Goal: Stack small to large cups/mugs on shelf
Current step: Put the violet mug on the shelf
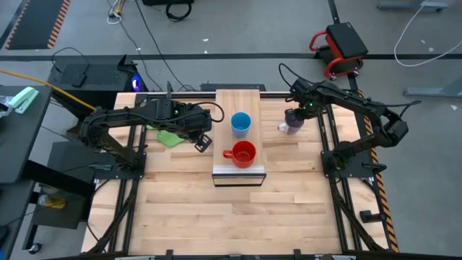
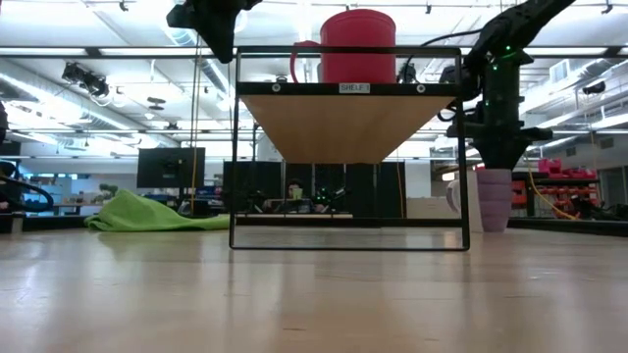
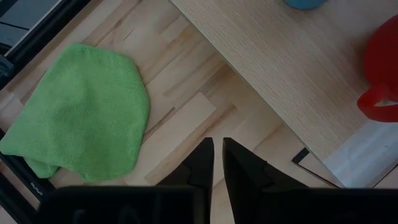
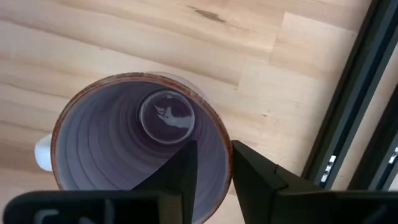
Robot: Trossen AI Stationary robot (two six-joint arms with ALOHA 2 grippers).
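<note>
The shelf (image 1: 225, 108) stands mid-table. On it are the blue cup (image 1: 240, 123) and, nearer the front, the red mug (image 1: 244, 153), which also shows in the low view (image 2: 358, 44). The purple-grey mug (image 1: 292, 126) stands upright on the tabletop to the right of the shelf (image 2: 494, 199). My right gripper (image 4: 214, 171) is just above it, pointing down and narrowly open. One finger is inside the mug and one outside, on either side of the wall (image 4: 225, 158). My left gripper (image 3: 217, 155) is shut and empty above the table, left of the shelf.
A green cloth (image 1: 170, 136) lies on the table at the far left, behind my left gripper. It also shows in the left wrist view (image 3: 81, 112). The table's dark frame rail (image 4: 348, 124) runs close to the purple-grey mug on the right.
</note>
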